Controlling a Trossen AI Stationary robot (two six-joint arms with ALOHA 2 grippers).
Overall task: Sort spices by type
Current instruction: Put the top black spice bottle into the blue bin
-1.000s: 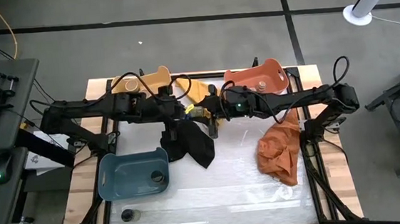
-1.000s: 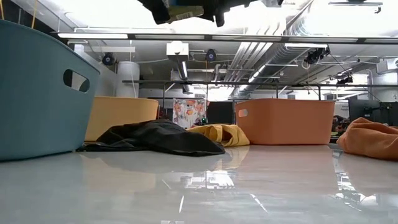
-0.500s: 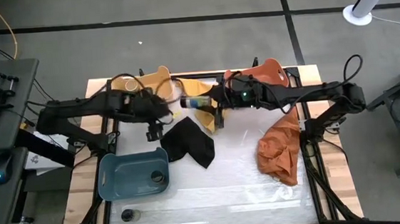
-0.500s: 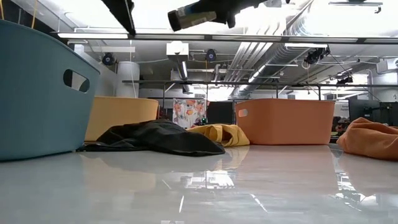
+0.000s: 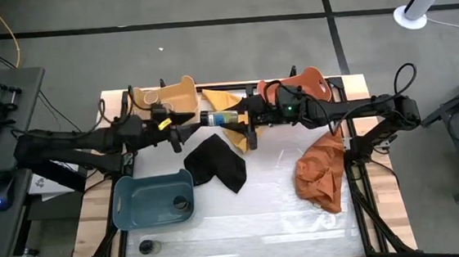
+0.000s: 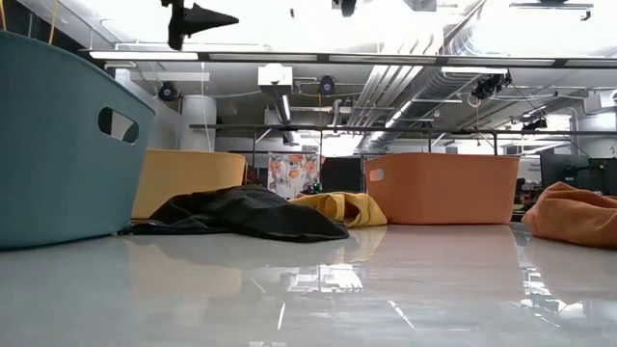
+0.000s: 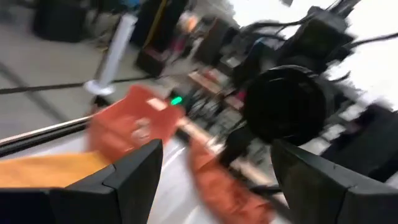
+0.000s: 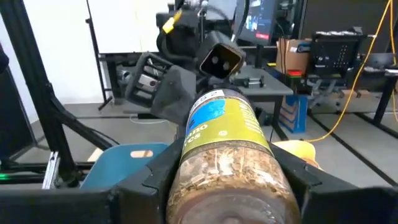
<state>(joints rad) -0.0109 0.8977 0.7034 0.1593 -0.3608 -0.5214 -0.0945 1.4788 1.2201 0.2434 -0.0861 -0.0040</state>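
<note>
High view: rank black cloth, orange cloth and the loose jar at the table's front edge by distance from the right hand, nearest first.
Measured from the right hand, which holds a spice jar over the table's far middle:
1. Black cloth, just in front of the hand, mid-table.
2. Orange cloth, on the right side.
3. Loose jar, at the front-left edge, beyond the blue bin.

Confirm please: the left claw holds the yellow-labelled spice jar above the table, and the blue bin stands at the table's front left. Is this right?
One thing is wrong: the right claw holds the yellow-labelled spice jar, not the left. The right wrist view shows its fingers around the jar; the high view shows the left claw open and apart. The blue bin does stand front left.
</note>
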